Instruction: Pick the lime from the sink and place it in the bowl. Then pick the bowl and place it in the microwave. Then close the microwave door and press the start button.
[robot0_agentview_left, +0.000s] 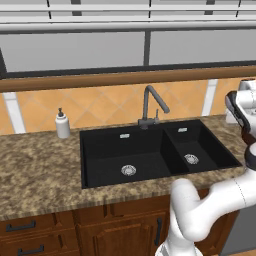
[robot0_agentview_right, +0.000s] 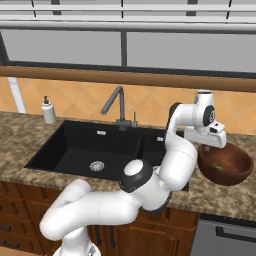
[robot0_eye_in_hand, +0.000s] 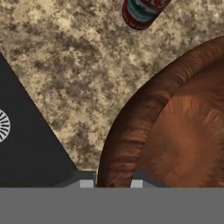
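While the white arm reaches to the right of the black rectangular double-basin sink (robot0_agentview_right: 95, 147), its claw (robot0_eye_in_hand: 111, 183) sits at the far left rim of a round reddish-brown wooden bowl (robot0_agentview_right: 226, 166). In the hand view the two dark finger tips (robot0_eye_in_hand: 86, 180) rise either side of the bowl's rim, one outside the wall and one inside, drawn close together and pinching that rim. In the right base view the bowl appears just under the white hand, to the right of the sink over the speckled brown granite table (robot0_agentview_right: 20, 135); whether it rests on the table or is lifted clear cannot be told.

A small yellow-green lime (robot0_agentview_right: 217, 167) lies inside the bowl, low against its inner wall, as a small pale patch in the right base view.

Both sink basins show their round steel drains (robot0_agentview_left: 128, 170), the larger basin to the left and the smaller to the right. A grey curved faucet (robot0_agentview_left: 151, 104) stands behind the divider between them. A white soap dispenser bottle (robot0_agentview_left: 62, 124) stands on the table left of the sink, against the orange tiled wall (robot0_agentview_left: 100, 107).

At the top of the hand view, a dark red can with a teal and white label (robot0_eye_in_hand: 142, 12) lies on the table, well apart from the bowl.
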